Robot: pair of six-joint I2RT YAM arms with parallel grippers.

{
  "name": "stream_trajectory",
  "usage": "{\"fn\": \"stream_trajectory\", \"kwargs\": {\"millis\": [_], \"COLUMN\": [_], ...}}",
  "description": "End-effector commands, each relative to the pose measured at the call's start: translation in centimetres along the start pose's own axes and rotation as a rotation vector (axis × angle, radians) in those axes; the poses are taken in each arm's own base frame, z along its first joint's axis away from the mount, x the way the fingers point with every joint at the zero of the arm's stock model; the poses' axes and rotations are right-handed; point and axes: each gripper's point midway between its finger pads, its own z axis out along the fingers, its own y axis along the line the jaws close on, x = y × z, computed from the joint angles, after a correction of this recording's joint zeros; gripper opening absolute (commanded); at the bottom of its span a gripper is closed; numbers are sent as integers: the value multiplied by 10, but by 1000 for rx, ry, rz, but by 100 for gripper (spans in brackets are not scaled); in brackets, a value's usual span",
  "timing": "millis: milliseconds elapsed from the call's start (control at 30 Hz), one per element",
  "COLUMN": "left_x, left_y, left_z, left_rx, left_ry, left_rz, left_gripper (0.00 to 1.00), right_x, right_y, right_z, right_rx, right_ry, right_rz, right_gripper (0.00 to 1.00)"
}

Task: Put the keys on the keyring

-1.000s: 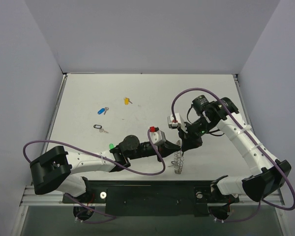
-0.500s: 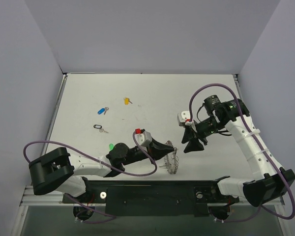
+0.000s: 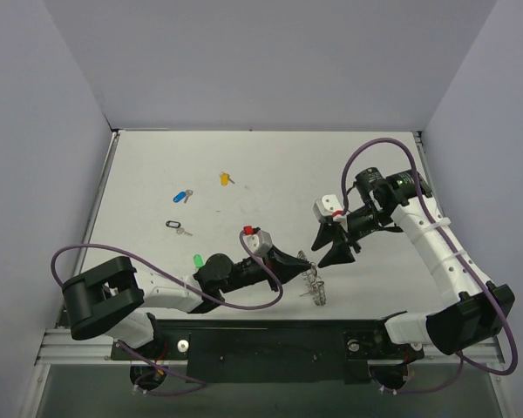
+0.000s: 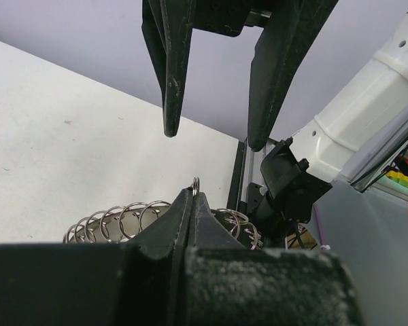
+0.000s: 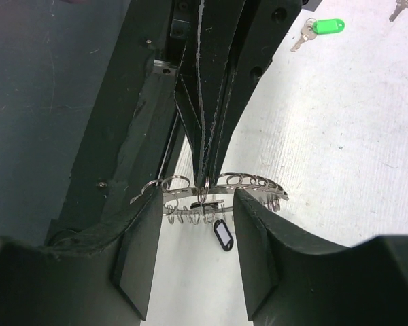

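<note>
The left fingers stay clenched on the large silvery keyring of coiled wire. The right fingers, spread and grasping nothing, have swung back toward it after pulling away. A black-capped silver key dangles beneath it. The green-capped key, second black key, blue key and yellow key lie on the white surface, well left of the keyring. Four remain, I'd say.
</note>
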Motion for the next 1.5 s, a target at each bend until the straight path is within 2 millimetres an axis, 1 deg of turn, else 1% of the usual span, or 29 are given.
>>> {"fn": "stream_trajectory", "kwargs": {"millis": [0, 367, 800, 1067, 1200, 1300, 1467], "left_x": [-101, -112, -121, -123, -124, -123, -124], "left_y": [-41, -44, -46, -47, -46, -46, -45], "left_z": [4, 2, 1, 1, 1, 1, 0], "left_rx": [157, 155, 153, 154, 152, 150, 146], "left_ry": [-373, -402, -427, -431, -436, -433, -438], "left_rz": [51, 60, 74, 72, 71, 71, 73], "left_gripper": [0, 0, 0, 0, 0, 0, 0], "right_x": [-4, 7, 15, 14, 14, 14, 17], "right_y": [30, 30, 30, 29, 30, 30, 29], "right_z": [1, 8, 13, 15, 16, 16, 17], "right_rx": [-83, -102, -117, -122, -126, -127, -131], "right_ry": [-61, -79, -85, -100, -101, -99, -94], "right_rz": [121, 172, 193, 200, 208, 207, 213], "right_gripper": [41, 37, 31, 28, 24, 19, 18]}}
